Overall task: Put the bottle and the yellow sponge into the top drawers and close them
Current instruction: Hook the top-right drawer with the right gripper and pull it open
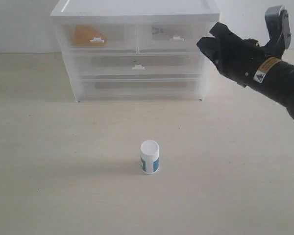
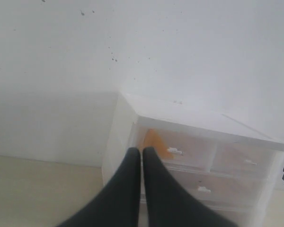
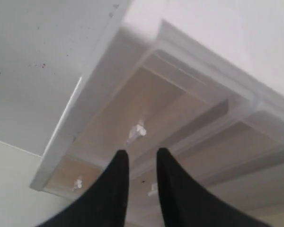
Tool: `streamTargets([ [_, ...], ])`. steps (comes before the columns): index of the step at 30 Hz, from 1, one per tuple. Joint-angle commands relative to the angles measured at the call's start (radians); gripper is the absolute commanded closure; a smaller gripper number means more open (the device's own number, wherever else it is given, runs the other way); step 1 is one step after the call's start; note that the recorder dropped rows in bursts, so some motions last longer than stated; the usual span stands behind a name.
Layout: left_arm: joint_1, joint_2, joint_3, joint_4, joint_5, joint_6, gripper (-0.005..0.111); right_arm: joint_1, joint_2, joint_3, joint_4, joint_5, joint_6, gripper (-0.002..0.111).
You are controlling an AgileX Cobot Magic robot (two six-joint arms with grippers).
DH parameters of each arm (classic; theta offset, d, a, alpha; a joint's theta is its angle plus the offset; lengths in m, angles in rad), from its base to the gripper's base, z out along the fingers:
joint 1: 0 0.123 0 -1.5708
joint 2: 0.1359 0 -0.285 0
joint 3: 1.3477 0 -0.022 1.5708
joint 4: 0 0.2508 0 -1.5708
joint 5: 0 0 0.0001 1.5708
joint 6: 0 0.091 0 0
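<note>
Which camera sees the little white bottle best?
The exterior view: the bottle stands upright and whole on the table. Both wrist views face the cabinet and show no bottle.

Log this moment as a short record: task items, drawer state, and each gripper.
top drawers: both look closed
yellow sponge: inside the top drawer on the left of the exterior view, showing through its front
bottle: upright on the table, in front of the cabinet, not held
left gripper: fingers together, empty
right gripper: fingers slightly apart, empty, by the cabinet's upper right
</note>
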Motion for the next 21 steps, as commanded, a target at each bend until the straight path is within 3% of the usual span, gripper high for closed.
streamTargets([
  [1,0.002,-0.007,0.003,0.005,-0.004,-0.005,0.103,0.016,0.088,-0.019,0.011,-0.118,0.219,0.068],
  [6,0.002,-0.007,0.003,0.024,0.001,-0.005,0.103,0.071,0.182,-0.118,0.017,-0.156,0.284,0.064],
  [16,0.002,-0.007,0.003,0.032,0.000,-0.005,0.103,0.073,0.256,-0.236,0.101,-0.137,0.327,0.065],
  [19,0.002,-0.007,0.003,0.032,0.000,-0.005,0.103,0.073,0.263,-0.256,0.101,-0.132,0.320,0.080],
  [21,0.002,-0.007,0.003,0.032,0.000,-0.005,0.103,0.073,0.265,-0.269,0.116,-0.128,0.318,0.098],
])
